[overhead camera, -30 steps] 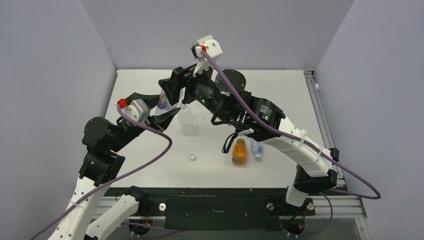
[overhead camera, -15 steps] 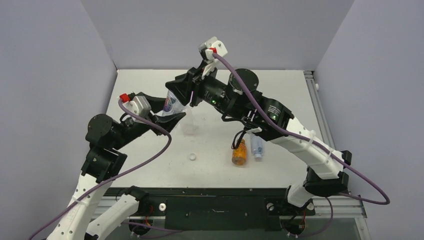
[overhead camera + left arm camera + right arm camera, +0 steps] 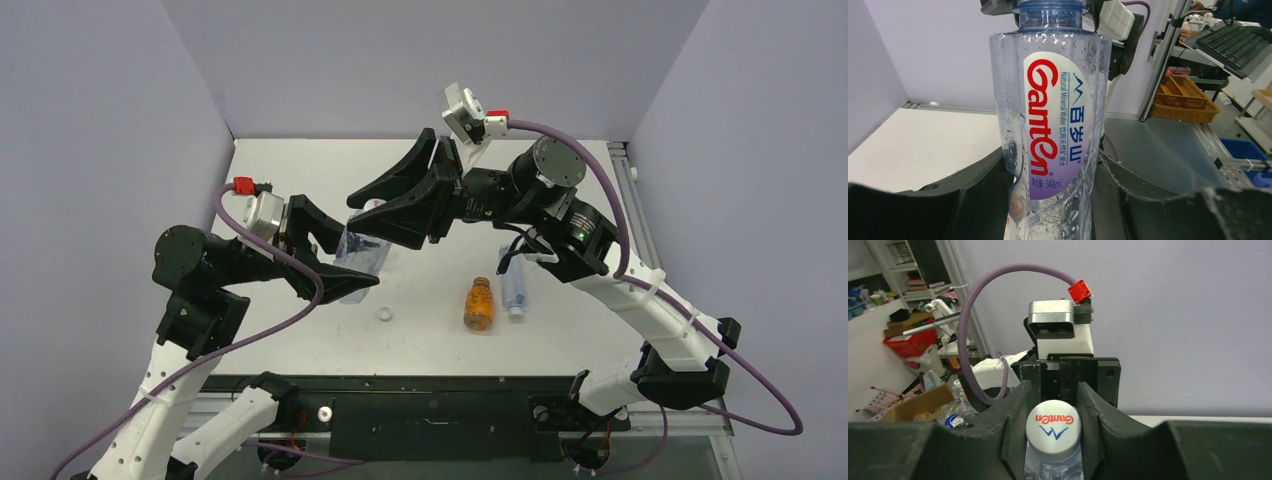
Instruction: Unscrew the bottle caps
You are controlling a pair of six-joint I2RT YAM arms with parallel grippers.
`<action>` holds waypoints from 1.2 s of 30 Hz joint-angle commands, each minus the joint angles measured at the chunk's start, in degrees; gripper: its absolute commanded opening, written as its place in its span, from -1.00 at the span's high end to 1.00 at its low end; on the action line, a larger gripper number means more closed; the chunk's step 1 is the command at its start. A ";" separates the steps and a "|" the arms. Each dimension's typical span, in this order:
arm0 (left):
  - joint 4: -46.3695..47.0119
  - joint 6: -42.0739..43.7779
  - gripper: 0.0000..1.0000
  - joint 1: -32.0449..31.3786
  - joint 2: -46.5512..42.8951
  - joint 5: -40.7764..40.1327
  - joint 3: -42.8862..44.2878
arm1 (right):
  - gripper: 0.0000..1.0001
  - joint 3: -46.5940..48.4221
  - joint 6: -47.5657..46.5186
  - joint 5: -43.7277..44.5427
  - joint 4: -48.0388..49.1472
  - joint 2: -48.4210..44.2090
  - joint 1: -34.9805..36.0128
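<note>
Item: water bottle [image 3: 1053,130]. Clear plastic, beaded with droplets inside, with an oval label that fades from white to purple and bears red "Ganten" lettering. A blue ring sits at the neck.

Item: white cap [image 3: 1053,429]. Round with a ribbed edge, and a red logo and a blue zigzag mark on its top. It is seated on the neck of the water bottle.

Left hand [image 3: 358,262]: the arm reaches forward from the left side, and the hand is raised above the table [image 3: 300,170]. The fingers are clamped on the body of the water bottle, one on either side of the label, and hold it off the surface at a tilt.

Right hand [image 3: 362,215]: the arm arches high over the middle of the table and points left toward the other hand. The fingers are pinched tight on the white cap, one on each side.

Also on the table: an orange bottle [image 3: 479,305] lying on its side with a brown cap. A small clear bottle [image 3: 513,290] lies just beside it on the right. A loose cap [image 3: 384,314], white, rests alone below the held bottle.
</note>
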 commanded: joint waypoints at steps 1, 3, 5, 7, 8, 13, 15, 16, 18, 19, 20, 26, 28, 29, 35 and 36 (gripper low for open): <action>-0.29 -2.65 1.00 0.42 1.03 1.30 0.69 | 1.00 1.28 5.02 -11.89 8.84 -2.55 0.71; -0.77 -1.89 1.00 0.42 1.04 1.10 0.59 | 1.00 1.78 2.62 -9.73 5.47 -2.91 0.72; -1.47 -0.22 1.00 0.42 1.00 -0.19 0.48 | 0.60 2.39 -0.90 -4.18 0.58 -3.61 0.74; -1.74 2.39 1.00 0.42 0.78 -3.53 0.20 | -0.04 1.58 -4.85 7.43 -3.84 -5.67 1.08; -2.82 3.64 1.00 0.42 0.60 -5.19 0.08 | -0.24 1.43 -5.80 16.24 -4.74 -6.10 1.36; -5.88 15.07 1.00 0.36 -0.48 -19.41 -1.46 | -0.60 5.99 -15.43 44.29 -14.03 -4.64 9.18; -5.60 18.56 1.00 0.34 -1.18 -24.10 -2.50 | -0.61 9.83 -16.27 52.81 -17.68 -1.93 11.27; -5.49 19.81 1.00 0.34 -1.58 -26.50 -2.78 | -0.61 11.27 -16.21 54.41 -18.91 -0.75 11.69; -5.06 22.63 1.00 0.26 -1.88 -29.13 -3.44 | -0.62 15.85 -15.72 58.52 -22.61 2.67 12.48; -4.92 22.99 1.00 0.25 -1.95 -29.77 -3.60 | -0.62 18.20 -15.31 60.39 -24.47 4.67 12.66; -4.76 23.70 1.00 0.25 -2.12 -30.59 -3.72 | -0.60 19.10 -14.98 61.19 -25.03 5.40 12.64; -5.36 24.75 1.00 0.16 -2.86 -31.21 -3.98 | -0.49 22.18 -12.85 60.43 -25.30 9.70 12.63; -5.52 26.21 1.00 0.16 -3.10 -31.15 -4.30 | -0.43 22.74 -12.31 59.18 -25.18 10.35 12.49; -5.54 26.36 1.00 0.12 -3.31 -31.05 -4.39 | -0.41 22.86 -12.07 58.27 -25.08 10.57 12.42; -5.86 26.74 1.00 0.07 -3.77 -30.51 -4.90 | -0.02 22.48 -9.70 53.90 -23.45 10.87 10.90; -5.88 26.76 1.00 0.07 -3.82 -30.32 -4.93 | 0.03 22.09 -9.31 53.11 -23.17 10.90 10.44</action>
